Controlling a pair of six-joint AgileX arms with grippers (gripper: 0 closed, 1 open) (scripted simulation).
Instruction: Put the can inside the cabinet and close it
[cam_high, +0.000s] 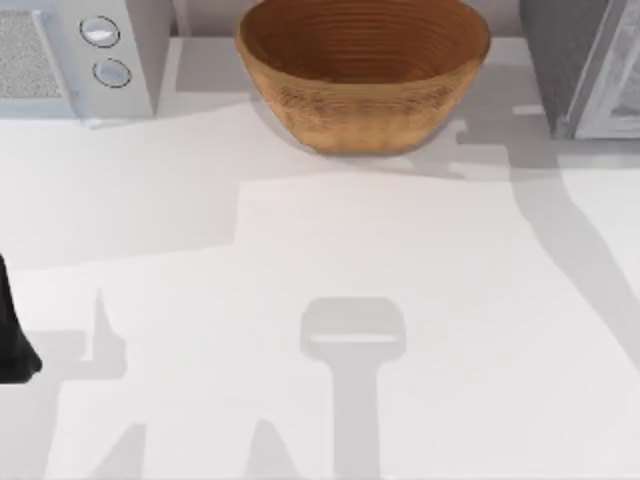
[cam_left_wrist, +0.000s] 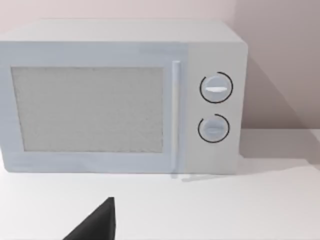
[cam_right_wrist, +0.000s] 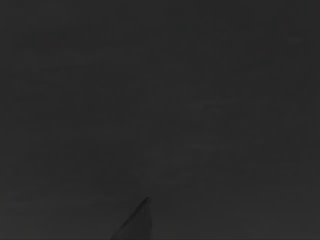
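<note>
Left gripper (cam_high: 12, 340): your parked arm, table's left edge; fingers, cannot tell.
Right wrist view: dark.
Cabinet (cam_high: 585, 65): grey, back right corner.
Microwave (cam_left_wrist: 120, 97): back left, door shut.
Basket (cam_high: 362, 70): wicker, back centre on table (cam_high: 320, 300).

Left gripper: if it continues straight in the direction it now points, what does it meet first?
Probably the microwave, at its closed door, which the left wrist view faces squarely across bare table; the depth is unclear.
</note>
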